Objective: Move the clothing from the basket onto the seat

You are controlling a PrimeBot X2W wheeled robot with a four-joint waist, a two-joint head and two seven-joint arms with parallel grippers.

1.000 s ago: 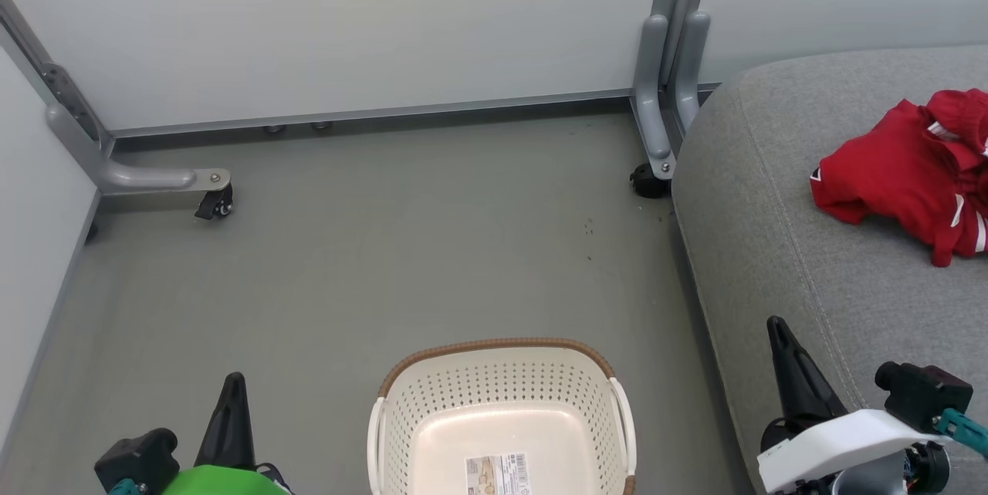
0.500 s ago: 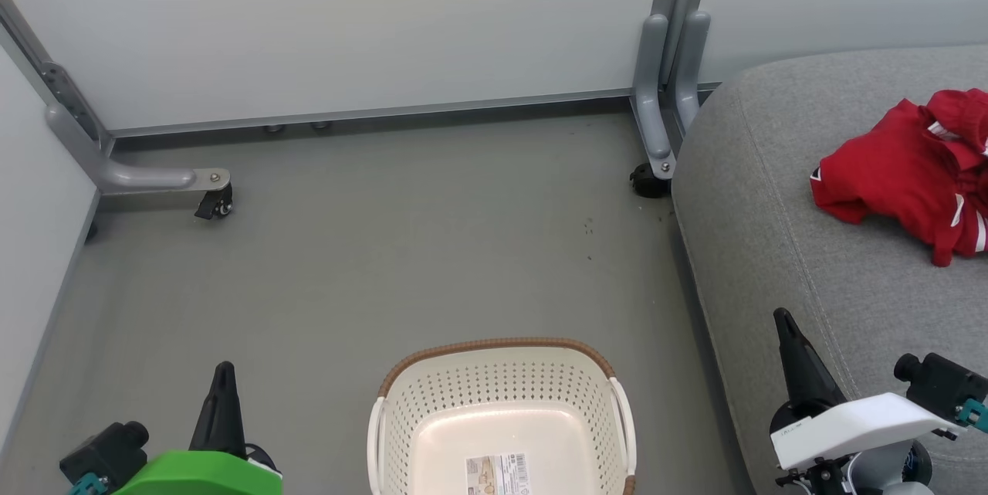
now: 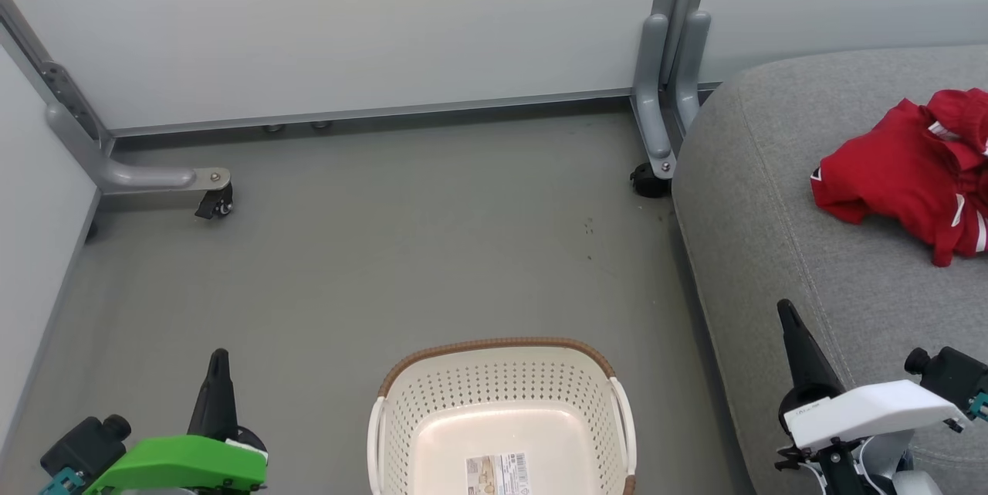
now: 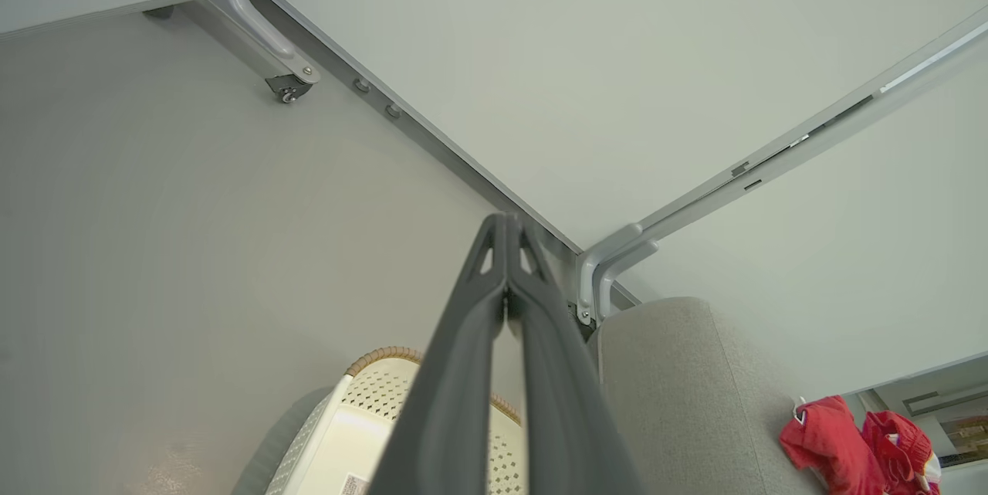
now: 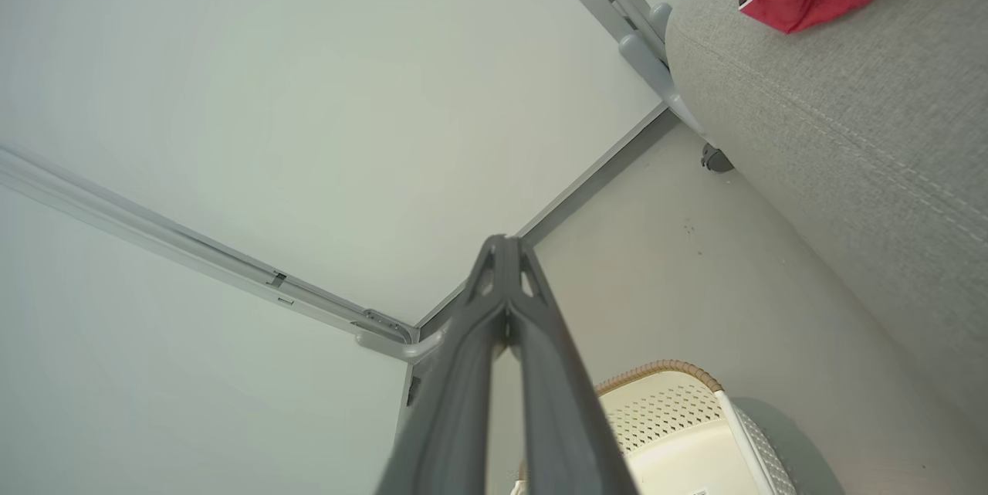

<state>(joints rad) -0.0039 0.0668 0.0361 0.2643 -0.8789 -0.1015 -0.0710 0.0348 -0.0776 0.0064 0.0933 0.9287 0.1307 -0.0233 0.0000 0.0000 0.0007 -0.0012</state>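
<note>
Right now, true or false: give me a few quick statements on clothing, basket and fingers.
1. The clothing lies on the seat. True.
2. The basket holds a garment. False: its visible inside shows just a paper label.
3. The left fingers are shut on nothing. True.
4. The right fingers grip the clothing. False: they are shut, empty, apart from it.
5. The basket stands on the seat. False: it stands on the floor beside it.
</note>
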